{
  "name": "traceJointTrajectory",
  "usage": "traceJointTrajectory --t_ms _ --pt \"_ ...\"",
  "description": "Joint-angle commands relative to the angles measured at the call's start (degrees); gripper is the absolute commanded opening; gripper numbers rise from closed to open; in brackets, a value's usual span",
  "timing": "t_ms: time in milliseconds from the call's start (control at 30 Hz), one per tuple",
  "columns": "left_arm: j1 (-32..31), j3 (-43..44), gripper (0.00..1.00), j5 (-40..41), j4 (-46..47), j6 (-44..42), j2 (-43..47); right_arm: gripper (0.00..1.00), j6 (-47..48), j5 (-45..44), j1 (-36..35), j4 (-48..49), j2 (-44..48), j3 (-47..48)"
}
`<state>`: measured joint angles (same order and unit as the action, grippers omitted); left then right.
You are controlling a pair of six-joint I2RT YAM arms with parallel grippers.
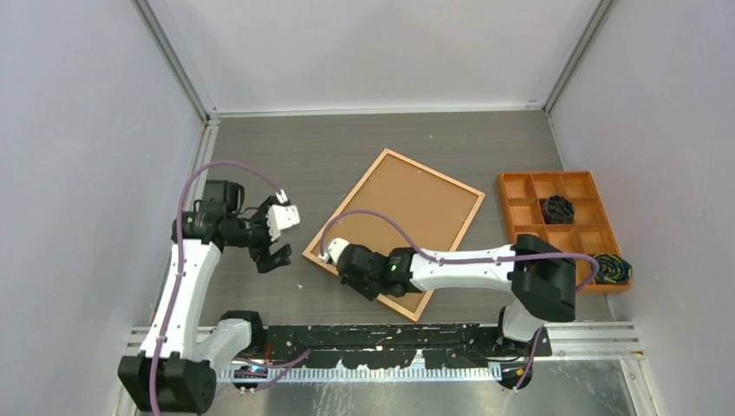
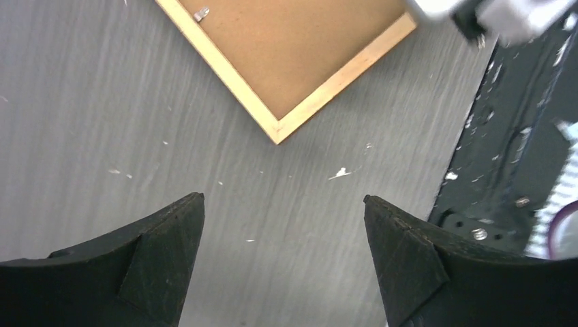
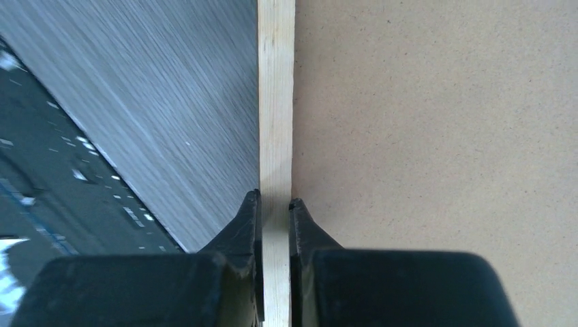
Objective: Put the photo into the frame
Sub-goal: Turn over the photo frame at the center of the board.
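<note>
The frame (image 1: 433,172) lies flat on the table (image 1: 286,165), near the middle and turned like a diamond, with one corner pointing to 12 o'clock and another to 6 o'clock. Its thin pale wooden border surrounds a plain brown backing board (image 1: 403,217), which faces up.

In the right wrist view, the border (image 3: 276,102) runs straight up the picture. The board (image 3: 436,136) is on its 3 o'clock side and the grey table on its 9 o'clock side. The right gripper (image 3: 275,201) is clamped on this border, one finger against each side of the strip. From above, we see the right gripper (image 1: 354,276) on the frame's 7 o'clock edge, with its arm reaching in from 3 o'clock across the frame's near corner.

The left gripper (image 1: 276,257) hangs at 9 o'clock of the frame, apart from it. In its own view the left gripper (image 2: 283,197) has its fingers wide apart with nothing between them but bare table. One corner of the frame (image 2: 327,88) shows at 12 o'clock, and a small metal tab (image 2: 201,13) sits on the board (image 2: 293,48).

At 3 o'clock of the frame, apart from it, stands an orange tray (image 1: 503,204) with compartments. A black object (image 1: 558,208) is in one of them and a dark bundle (image 1: 613,269) sits at the tray's near right corner.
</note>
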<state>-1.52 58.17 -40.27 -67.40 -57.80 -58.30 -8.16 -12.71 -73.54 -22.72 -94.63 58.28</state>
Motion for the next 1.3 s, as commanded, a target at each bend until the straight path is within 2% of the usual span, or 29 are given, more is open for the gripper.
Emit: traceJointTrajectory --t_ms 0,100,233,333,500,600,833,967,1033,1100,1200,1267 --pt "-1.4 -5.6 0.88 -1.1 6.5 -15.8 7.5 0.01 -1.0 6.8 3.1 1.0 7.5 8.2" --pt "-2.6 -12.0 0.88 -0.2 12.4 -23.6 14.9 0.01 -2.5 13.0 5.7 -0.7 8.5 11.2" --pt "-3.8 -21.8 0.88 -1.2 27.4 -32.8 24.0 0.01 -3.2 19.0 7.9 -4.0 8.4 15.2" --pt "-4.5 -27.0 0.89 -3.4 39.4 -35.6 28.0 0.01 -3.9 22.0 9.3 -5.3 8.8 17.0" --pt "-6.3 -27.3 0.88 -3.8 39.3 -43.7 25.6 0.01 -4.4 24.0 10.6 -6.6 9.6 19.5" --pt "-8.4 -27.6 0.85 -2.8 42.1 -45.1 23.1 0.01 -4.6 24.7 10.8 -8.2 9.5 21.4" --pt "-14.6 -28.1 0.63 2.4 47.3 -46.3 18.7 0.01 -6.2 26.2 12.2 -9.0 10.5 23.6" --pt "-16.7 -26.9 0.39 5.0 48.9 -42.8 17.7 0.02 -6.3 25.6 12.6 -10.4 11.1 25.5" --pt "-17.0 -26.1 0.22 5.7 48.9 -41.0 17.7 0.14 -6.0 24.6 13.0 -11.0 11.9 26.1" --pt "-17.1 -24.7 0.13 6.3 48.4 -39.6 17.9 0.32 -5.4 23.1 14.2 -11.1 13.8 26.1" --pt "-17.1 -21.7 0.07 6.9 44.4 -37.5 18.1 0.54 -2.5 19.3 15.2 -9.3 18.4 24.2" --pt "-17.1 -18.6 0.06 7.2 40.4 -35.1 18.0 0.78 0.0 15.9 15.3 -7.1 22.7 21.2"
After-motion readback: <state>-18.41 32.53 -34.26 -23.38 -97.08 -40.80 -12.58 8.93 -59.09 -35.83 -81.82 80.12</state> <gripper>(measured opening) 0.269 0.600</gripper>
